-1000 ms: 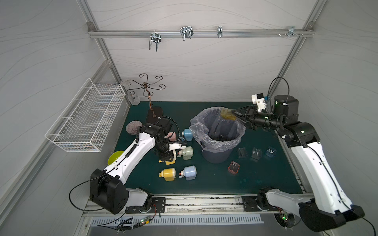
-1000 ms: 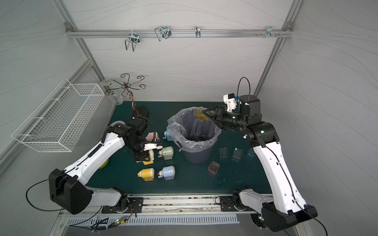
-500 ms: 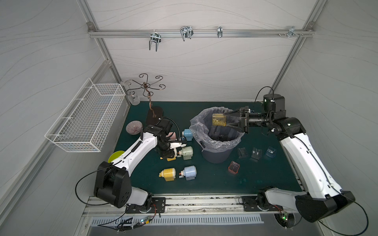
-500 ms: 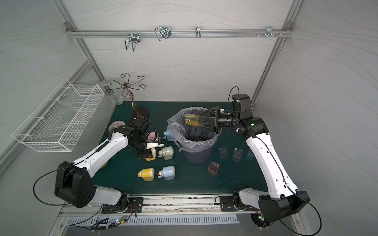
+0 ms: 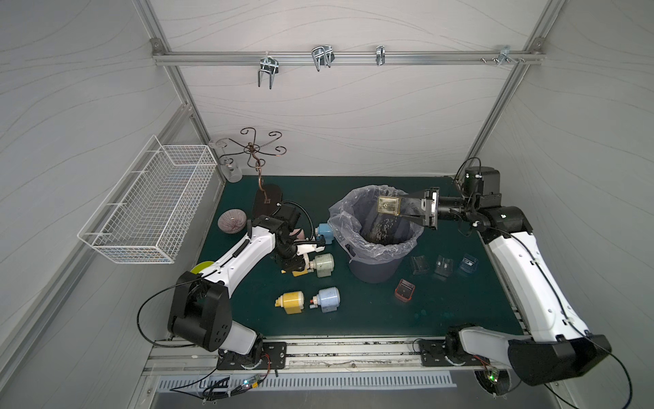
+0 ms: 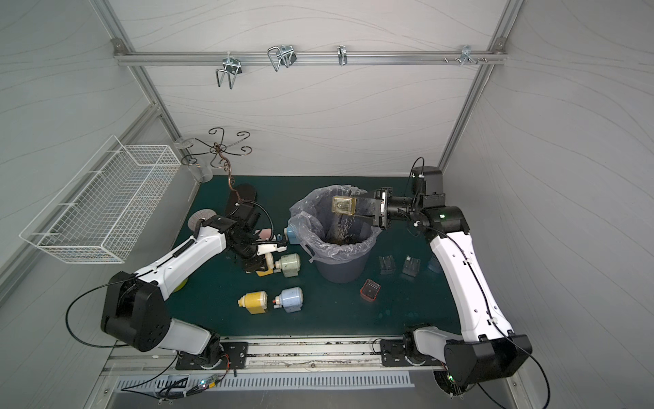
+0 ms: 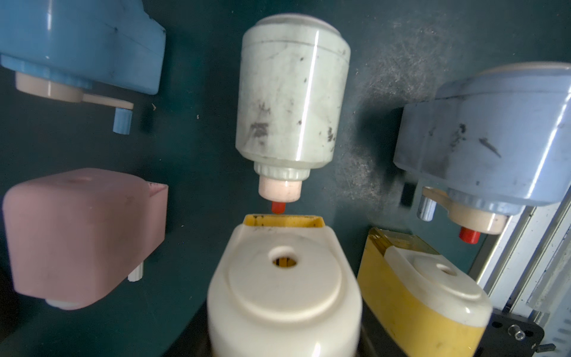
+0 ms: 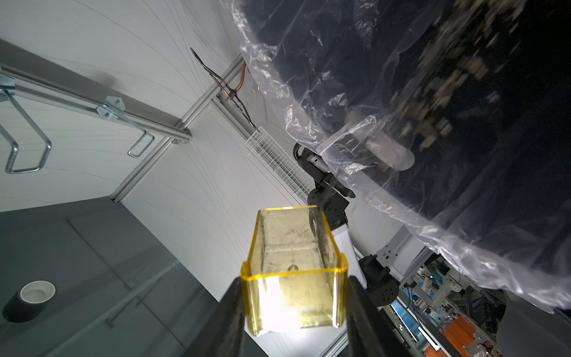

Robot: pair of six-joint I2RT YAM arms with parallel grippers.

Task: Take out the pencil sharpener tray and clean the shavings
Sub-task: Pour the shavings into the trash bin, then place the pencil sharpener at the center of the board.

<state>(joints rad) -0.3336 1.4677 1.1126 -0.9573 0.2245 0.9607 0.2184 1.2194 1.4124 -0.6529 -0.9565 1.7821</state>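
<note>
Dark green matting (image 5: 371, 318) covers the tabletop inside white panelled walls. Above the mouth of the grey bin (image 5: 375, 274), a translucent yellow sharpener tray (image 8: 293, 241) is pinched by its side walls between the black fingers (image 8: 228, 318) of the right gripper (image 5: 402, 209), which are set only as wide as the tray. A smudged, boxy, thin-walled trough is seen, tilted. Shavings (image 5: 384, 230) show as blurred flecks inside the crinkled clear liner (image 5: 339, 219). The left gripper (image 5: 295, 263) is closed on the cream-and-yellow sharpener (image 7: 284, 293), whose tray slot gapes empty.
</note>
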